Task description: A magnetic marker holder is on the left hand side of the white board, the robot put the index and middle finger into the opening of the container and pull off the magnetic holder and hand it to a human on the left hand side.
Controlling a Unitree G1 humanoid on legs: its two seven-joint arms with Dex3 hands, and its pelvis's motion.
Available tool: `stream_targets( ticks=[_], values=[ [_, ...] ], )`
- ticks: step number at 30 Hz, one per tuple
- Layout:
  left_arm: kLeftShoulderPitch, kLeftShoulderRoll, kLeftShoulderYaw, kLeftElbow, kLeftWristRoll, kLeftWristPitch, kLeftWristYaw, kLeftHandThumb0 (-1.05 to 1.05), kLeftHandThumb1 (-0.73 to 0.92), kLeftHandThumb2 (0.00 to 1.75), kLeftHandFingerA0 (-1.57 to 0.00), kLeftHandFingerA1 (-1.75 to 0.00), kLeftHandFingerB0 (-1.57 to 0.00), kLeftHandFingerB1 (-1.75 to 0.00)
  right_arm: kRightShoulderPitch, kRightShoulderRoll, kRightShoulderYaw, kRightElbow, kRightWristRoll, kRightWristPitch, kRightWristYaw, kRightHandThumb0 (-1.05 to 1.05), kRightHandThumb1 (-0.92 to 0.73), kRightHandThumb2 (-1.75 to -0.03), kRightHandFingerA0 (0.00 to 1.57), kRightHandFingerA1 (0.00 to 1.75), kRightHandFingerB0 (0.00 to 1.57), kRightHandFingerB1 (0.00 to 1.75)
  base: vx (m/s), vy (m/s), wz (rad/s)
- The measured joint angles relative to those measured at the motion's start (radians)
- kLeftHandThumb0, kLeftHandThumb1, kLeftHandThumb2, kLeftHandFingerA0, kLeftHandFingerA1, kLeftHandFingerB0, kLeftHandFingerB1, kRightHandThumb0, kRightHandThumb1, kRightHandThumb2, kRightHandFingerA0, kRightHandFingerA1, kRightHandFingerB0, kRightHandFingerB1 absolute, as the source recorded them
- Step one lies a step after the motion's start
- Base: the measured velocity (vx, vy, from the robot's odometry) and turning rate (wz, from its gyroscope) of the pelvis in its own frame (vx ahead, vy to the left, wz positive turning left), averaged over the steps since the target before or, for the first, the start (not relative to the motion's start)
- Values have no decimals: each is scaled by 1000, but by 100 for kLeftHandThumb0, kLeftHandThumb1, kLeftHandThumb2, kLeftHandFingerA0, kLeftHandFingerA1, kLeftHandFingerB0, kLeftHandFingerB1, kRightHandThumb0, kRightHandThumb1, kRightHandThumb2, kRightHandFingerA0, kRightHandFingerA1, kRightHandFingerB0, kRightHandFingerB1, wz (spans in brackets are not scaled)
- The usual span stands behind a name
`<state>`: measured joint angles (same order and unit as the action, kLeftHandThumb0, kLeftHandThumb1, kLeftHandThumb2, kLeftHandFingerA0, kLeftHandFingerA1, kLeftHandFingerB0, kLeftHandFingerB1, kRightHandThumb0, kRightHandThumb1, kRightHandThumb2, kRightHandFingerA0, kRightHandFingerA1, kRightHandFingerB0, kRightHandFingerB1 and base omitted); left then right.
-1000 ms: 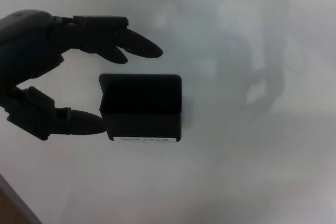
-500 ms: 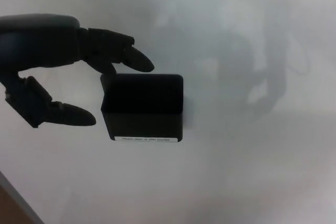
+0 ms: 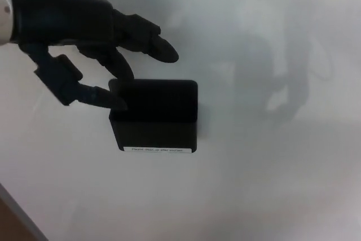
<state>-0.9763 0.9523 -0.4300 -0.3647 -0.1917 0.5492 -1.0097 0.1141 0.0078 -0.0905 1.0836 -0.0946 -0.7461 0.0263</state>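
Observation:
A black box-shaped magnetic marker holder [image 3: 155,115] sticks to the whiteboard [image 3: 271,184], with a small white label along its lower edge. My left hand [image 3: 84,38] reaches in from the upper left, fingers apart and holding nothing. Its thumb tip [image 3: 107,98] is over the left side of the holder's opening. One finger [image 3: 161,48] points right above the holder's top edge, another [image 3: 118,66] angles down toward the top opening. My right hand does not show.
The whiteboard fills nearly the whole view, with faint grey reflections at the right. Its lower left edge [image 3: 14,215] shows a strip of brown beyond it.
My left hand has come down and turned, moving right toward the holder. The thumb went from beside the holder's lower left to over the left side of its opening. The holder has stayed put.

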Motion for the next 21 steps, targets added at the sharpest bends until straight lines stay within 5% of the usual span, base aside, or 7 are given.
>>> stream_targets(
  ticks=[2, 3, 6, 7, 13, 15, 21],
  values=[
    [-58, -42, -42, 32, 13, 43, -25, -51, 72, 64, -15, -33, -5, -19, 0, 0, -1, 4, 3, -4, 0, -37, -59, -58, 100, 55, 53, 41, 0, 0, 0],
    [-82, -57, -61, 47, 17, 60, -35, -31, 56, 104, 0, -47, 0, -49, 0, 0, -2, 4, 4, -6, 0, -38, -58, -58, 102, 55, 54, 42, 0, 0, 0],
    [-126, -92, -97, 75, 27, 98, -54, -30, 57, 105, 0, -47, 0, -49, 0, 0, -3, 6, 7, -10, 1, -38, -58, -58, 102, 55, 54, 42, 0, 0, 0],
    [-146, -114, -117, 91, 34, 120, -64, -53, 76, 62, -19, -32, -4, -24, -1, 0, -4, 7, 8, -12, 1, -38, -58, -58, 101, 55, 54, 42, 0, 0, 0],
    [-164, -158, -150, 145, 49, 157, -96, -71, 79, 107, -13, -48, 0, -29, -4, 0, -3, 8, 9, -15, 0, -38, -59, -58, 100, 56, 53, 42, 0, 0, 0],
    [-164, -166, -162, 172, 56, 157, -108, -81, 91, 86, -9, -29, -9, -18, -5, 0, -2, 8, 9, -16, 0, -38, -59, -58, 100, 56, 53, 42, 0, 0, 0],
    [-187, -167, -231, 276, 96, 122, -186, -88, 81, 116, -48, -62, -5, -23, -5, -2, -2, 8, 11, -19, 0, -39, -59, -58, 101, 55, 54, 42, 0, 0, 0]
  ],
)
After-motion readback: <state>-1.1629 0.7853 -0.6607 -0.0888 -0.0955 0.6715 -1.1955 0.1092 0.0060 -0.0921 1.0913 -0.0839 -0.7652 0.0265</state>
